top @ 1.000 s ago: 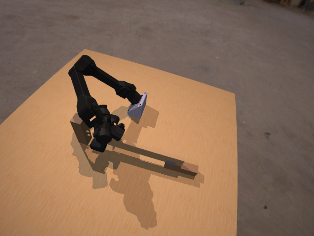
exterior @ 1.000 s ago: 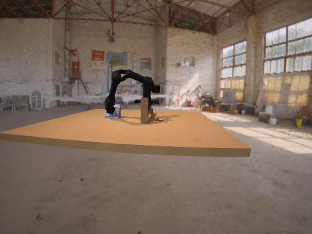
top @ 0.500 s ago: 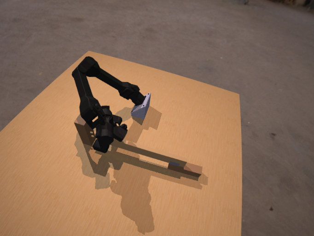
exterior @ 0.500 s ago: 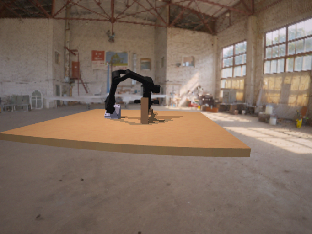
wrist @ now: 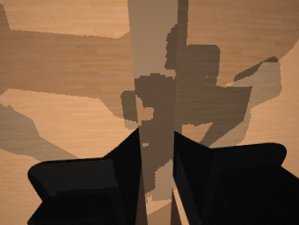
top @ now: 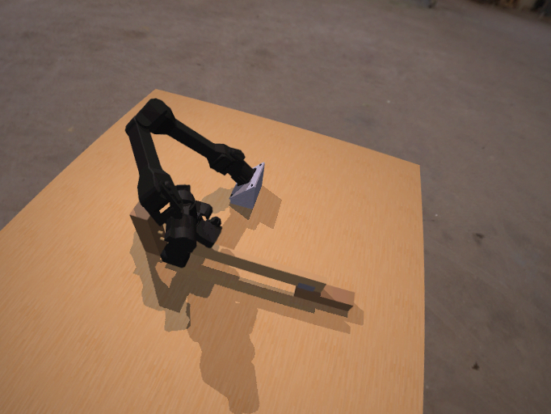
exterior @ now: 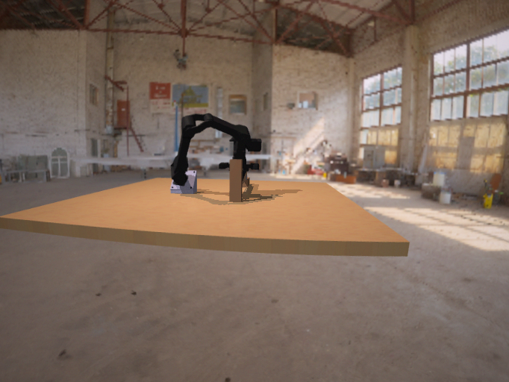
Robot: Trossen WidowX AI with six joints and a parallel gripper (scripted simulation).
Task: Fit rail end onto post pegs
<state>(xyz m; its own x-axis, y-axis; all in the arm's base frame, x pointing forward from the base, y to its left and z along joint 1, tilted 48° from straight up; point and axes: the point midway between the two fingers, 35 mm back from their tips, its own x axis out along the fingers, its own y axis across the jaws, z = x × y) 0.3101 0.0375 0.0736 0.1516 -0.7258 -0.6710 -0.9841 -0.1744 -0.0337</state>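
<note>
Brown, long, slender wooden bed rail (top: 267, 267) (wrist: 154, 53): pinched, but apparently not seated

Pressed in on both flanks of the rail by the black parallel-jaw gripper (top: 191, 238) (exterior: 238, 166) (wrist: 151, 130), with a firm hold by the look of it. In the top view, running from the gripper toward four o'clock, to the blue-grey bracket (top: 304, 287) on the low reddish-brown footboard block (top: 340, 294). Near end hidden under the wrist; contact with the post and exact level impossible to tell.

Probably stiff and light for its length, not fragile, moderately slippery on its smooth sides. Best held square across the narrow width, close to the near end, for steering the holes; liable to swing or tip about the far end if pushed off line.

At nine o'clock from the gripper, the short, upright brown wooden post (top: 143, 229) (exterior: 235, 180). Just off its near face, two small pale wooden pegs (top: 160, 232), visible and so not fully swallowed. Next, probably, line up holes and pegs, then slide toward ten o'clock without lifting the far end out.

In the way: the bulky wrist above the joint, little room beside the post, and the black folded arm (top: 145, 151) (exterior: 222, 125) overhead. At two o'clock, well apart, the lavender wedge-shaped base (top: 257, 189) (exterior: 189, 188).
</note>
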